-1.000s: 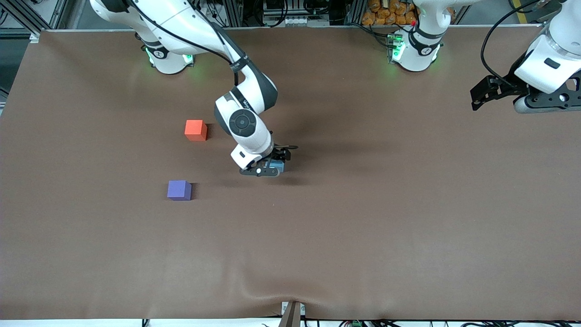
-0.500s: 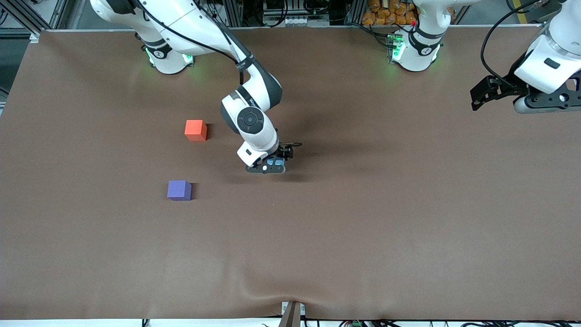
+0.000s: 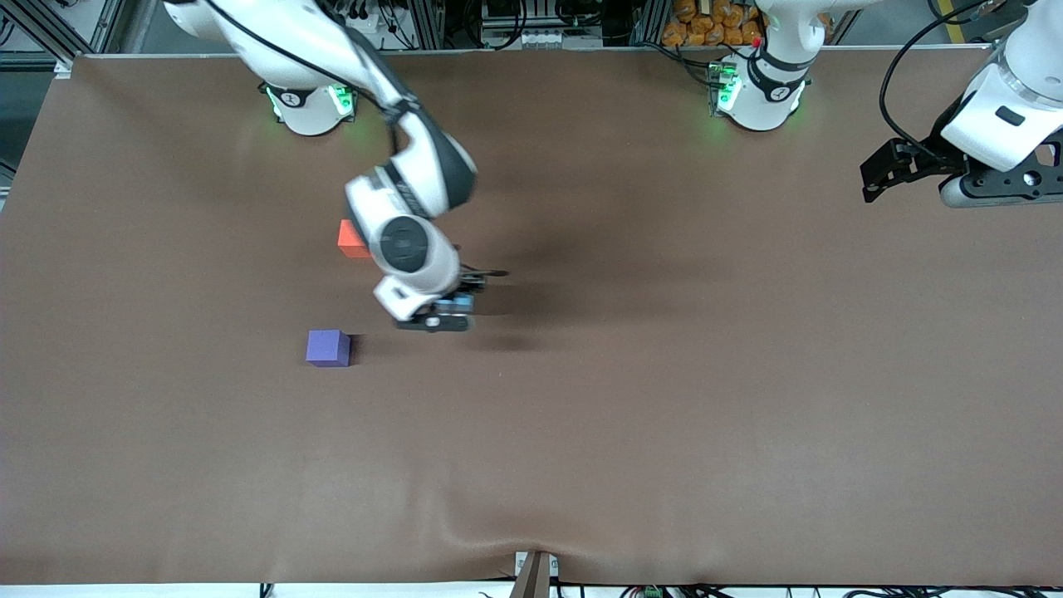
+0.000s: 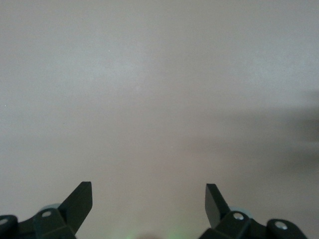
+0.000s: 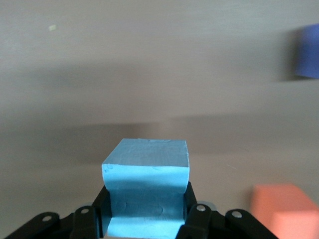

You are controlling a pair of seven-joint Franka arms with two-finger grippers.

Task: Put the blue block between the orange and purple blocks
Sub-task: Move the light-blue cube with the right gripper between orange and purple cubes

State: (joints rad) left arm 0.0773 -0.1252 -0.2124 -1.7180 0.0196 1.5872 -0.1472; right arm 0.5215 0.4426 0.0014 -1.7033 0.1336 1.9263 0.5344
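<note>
A: What do the right fingers (image 5: 192, 211) have hold of?

B: They pinch the blue block (image 5: 147, 191) from two opposite sides. It is a small sky-blue cube, matte, with plain faces and slightly rough edges. Its side walls bow in a little where the pads press.

A: Where is it?

B: In the right gripper (image 3: 441, 316), up in the air over the bare brown table (image 3: 664, 374), roughly midway between the edge where the bases stand and the front edge, and toward the right arm's end. In the front view only a sliver of blue shows between the black fingers.

A: And the other two cubes?

B: The purple block (image 3: 328, 347) sits on the table near the gripper, closer to the right arm's end. The orange block (image 3: 350, 239) lies closer to the base edge than the purple one, and the right arm's wrist covers part of it in the front view. The two are apart, with bare table between them. In the right wrist view the orange block (image 5: 284, 209) and purple block (image 5: 308, 51) both show.

A: The left arm?

B: It waits. The left gripper (image 3: 884, 170) hangs over the corner at the left arm's end by the base edge, its fingers (image 4: 79, 201) spread with nothing between them.
</note>
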